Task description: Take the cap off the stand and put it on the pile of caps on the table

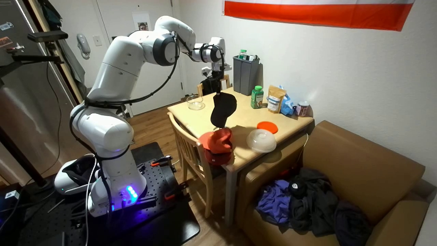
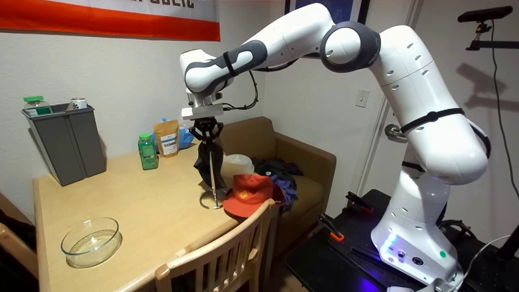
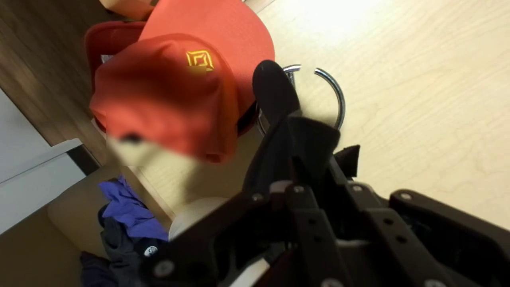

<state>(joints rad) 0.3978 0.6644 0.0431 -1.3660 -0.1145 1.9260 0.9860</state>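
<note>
Gripper (image 2: 208,142) fingers look clamped on the black cap (image 1: 224,106), which hangs over the table (image 2: 142,202) by the metal stand (image 2: 213,178); whether those two touch, I can't tell from here. In an exterior view, the pile of red caps (image 2: 248,194) sits at four o'clock from the cap, the glass bowl (image 2: 91,251) at eight.

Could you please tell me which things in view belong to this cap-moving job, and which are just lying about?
Belonging to the job:
black cap
stand
pile of red caps
table
pincer

Just lying about:
glass bowl
green bottle
brown pouch
orange disc
translucent dome
gray bin
heap of dark and purple fabric
</note>
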